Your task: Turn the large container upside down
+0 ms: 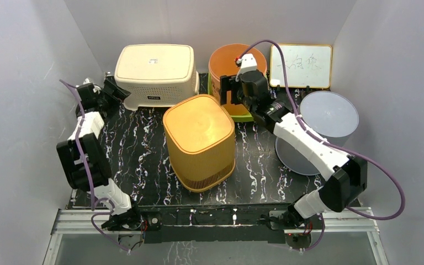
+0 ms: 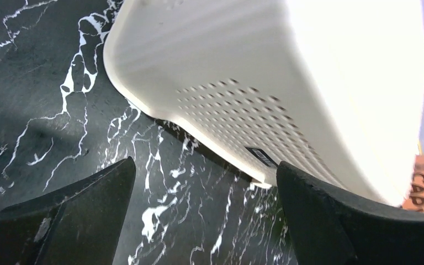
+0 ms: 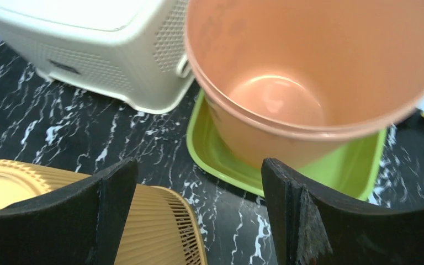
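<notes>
A large cream basket [image 1: 154,72] stands bottom-up at the back left; it also shows in the left wrist view [image 2: 309,72] and the right wrist view [image 3: 88,38]. A yellow ribbed basket [image 1: 200,138] stands bottom-up in the middle and shows in the right wrist view [image 3: 143,226]. An orange bucket [image 1: 223,58] stands upright, mouth up, on a green tray [image 3: 221,160]. My left gripper [image 1: 113,89] is open and empty beside the cream basket's left lower rim [image 2: 204,168]. My right gripper [image 1: 227,91] is open and empty, above the gap between the bucket [image 3: 309,72] and the yellow basket.
A whiteboard [image 1: 301,65] leans at the back right. A grey round bin stands at the right under the right arm. White walls close in on both sides. Black marble tabletop [image 1: 143,160] shows at the front left.
</notes>
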Robot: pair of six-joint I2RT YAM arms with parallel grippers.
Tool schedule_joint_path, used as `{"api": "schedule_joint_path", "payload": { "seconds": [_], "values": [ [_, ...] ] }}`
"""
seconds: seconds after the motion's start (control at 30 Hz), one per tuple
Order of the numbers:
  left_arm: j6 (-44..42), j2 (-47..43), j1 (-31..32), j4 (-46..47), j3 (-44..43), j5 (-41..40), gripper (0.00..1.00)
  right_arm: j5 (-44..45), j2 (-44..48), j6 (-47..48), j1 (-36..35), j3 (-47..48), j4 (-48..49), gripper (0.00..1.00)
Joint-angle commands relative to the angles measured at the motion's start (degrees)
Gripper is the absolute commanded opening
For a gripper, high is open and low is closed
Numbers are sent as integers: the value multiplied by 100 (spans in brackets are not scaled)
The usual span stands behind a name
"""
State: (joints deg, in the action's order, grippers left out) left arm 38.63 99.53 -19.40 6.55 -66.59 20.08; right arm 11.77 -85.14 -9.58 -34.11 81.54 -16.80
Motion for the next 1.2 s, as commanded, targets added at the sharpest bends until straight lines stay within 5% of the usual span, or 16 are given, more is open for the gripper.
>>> {"api": "schedule_joint_path", "payload": {
  "seconds": [0.0, 0.3, 0.7, 1.17],
  "values": [
    [-777, -1051, 5, -933, -95, -47, 98, 1310, 732, -303, -12, -449, -130, 81],
    [-1068, -2053, 7, -1907, -276, 331, 98, 1717, 1677, -906, -46, -1094, -902, 81],
    [-1428, -1927, 15, -2617, -1691, 733, 98, 1073, 2512, -1405, -462, -2418, -1495, 80],
    [-1562, -1840, 72, -2935, -2591, 927, 98, 453, 953, -1484, -1197, -2988, 217, 80]
  ]
}}
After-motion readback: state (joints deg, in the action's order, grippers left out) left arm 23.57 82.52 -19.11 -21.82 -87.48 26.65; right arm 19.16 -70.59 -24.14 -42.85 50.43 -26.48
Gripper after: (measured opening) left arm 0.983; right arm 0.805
